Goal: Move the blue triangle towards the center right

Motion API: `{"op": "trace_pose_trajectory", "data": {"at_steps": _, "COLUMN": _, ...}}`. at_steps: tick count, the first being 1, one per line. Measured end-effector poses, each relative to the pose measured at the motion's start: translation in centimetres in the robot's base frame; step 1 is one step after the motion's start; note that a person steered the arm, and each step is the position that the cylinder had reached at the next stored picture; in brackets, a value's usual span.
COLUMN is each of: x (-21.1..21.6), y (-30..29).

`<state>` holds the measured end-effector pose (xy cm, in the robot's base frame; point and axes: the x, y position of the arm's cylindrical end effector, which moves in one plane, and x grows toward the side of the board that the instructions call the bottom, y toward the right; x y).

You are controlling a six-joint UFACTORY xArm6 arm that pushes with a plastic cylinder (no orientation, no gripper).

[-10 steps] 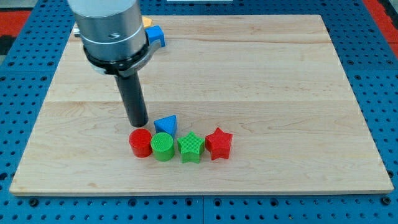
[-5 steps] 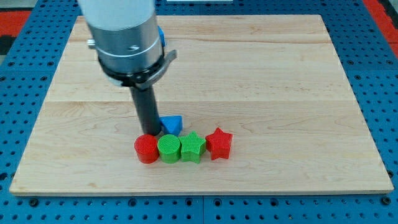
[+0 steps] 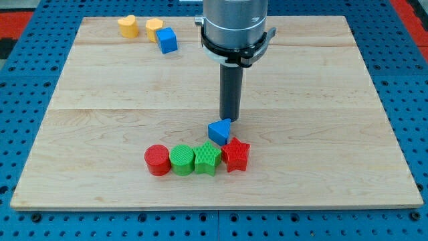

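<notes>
Camera view: the arm's rod stands upright, my tip (image 3: 231, 120) touching the back of the blue triangle (image 3: 219, 131). No jaws, nothing held. The triangle sits mid-surface (image 3: 321, 100), against the red star (image 3: 235, 154).

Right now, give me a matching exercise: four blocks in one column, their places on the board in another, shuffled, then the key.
Blocks:
1. blue triangle
2. red cylinder
3. blue cube
4. red star

Places:
A. the view's top left, beside two yellow blocks
B. left end of the bottom row
C. right end of the bottom row
D. just in front of my tip

Pairs: 1-D, 2-B, 3-A, 4-C
</notes>
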<state>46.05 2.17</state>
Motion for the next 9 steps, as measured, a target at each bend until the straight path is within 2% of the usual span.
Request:
{"op": "trace_pose_trajectory", "data": {"at_steps": 1, "x": -1.2, "y": -2.5}}
{"op": "trace_pose_trajectory", "data": {"at_steps": 2, "x": -0.8, "y": -7.8}}
{"op": "trace_pose_trajectory", "data": {"at_steps": 3, "x": 1.7, "y": -8.2}}
{"op": "trace_pose_trajectory", "data": {"at_steps": 5, "x": 4.3, "y": -2.9}}
{"op": "trace_pose_trajectory", "data": {"at_steps": 6, "x": 4.4, "y": -2.3}}
{"op": "trace_pose_trajectory", "data": {"at_steps": 9, "x": 2.6, "y": 6.7}}
